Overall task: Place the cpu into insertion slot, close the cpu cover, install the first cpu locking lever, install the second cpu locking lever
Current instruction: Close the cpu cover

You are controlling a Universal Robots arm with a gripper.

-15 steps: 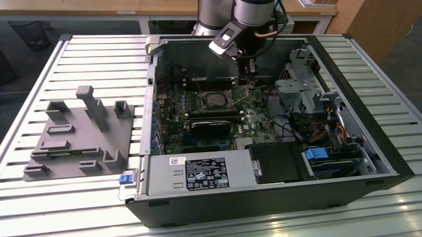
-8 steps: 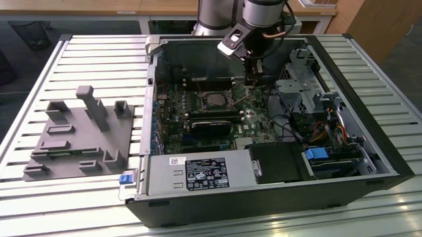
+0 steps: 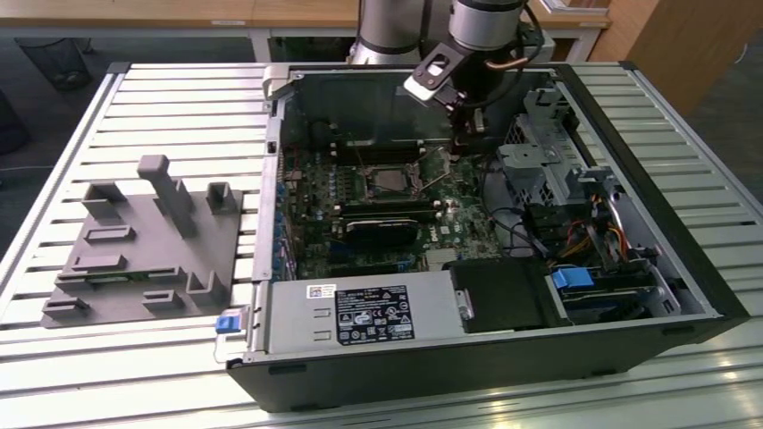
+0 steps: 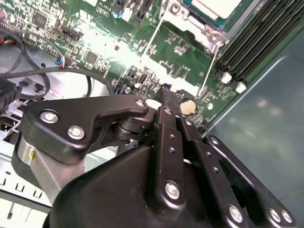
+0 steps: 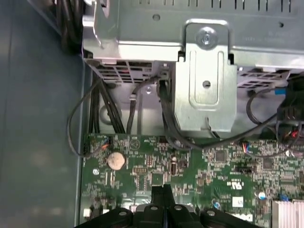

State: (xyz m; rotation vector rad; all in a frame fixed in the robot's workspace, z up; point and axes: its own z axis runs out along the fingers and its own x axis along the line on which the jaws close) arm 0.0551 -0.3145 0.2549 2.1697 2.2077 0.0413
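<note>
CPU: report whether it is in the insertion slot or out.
In. In the second wrist view the cpu lies flat, silvery top up, inside the metal rim of the insertion slot.

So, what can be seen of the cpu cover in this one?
The cpu cover is a thin silver metal frame that seems to stand open, edge-on, beside the cpu, whose pale metal top and green edge lie uncovered. Screws sit at the slot's corners. Two thin wire levers run out from beside it across the board. The gripper is close by, not touching it.
</note>
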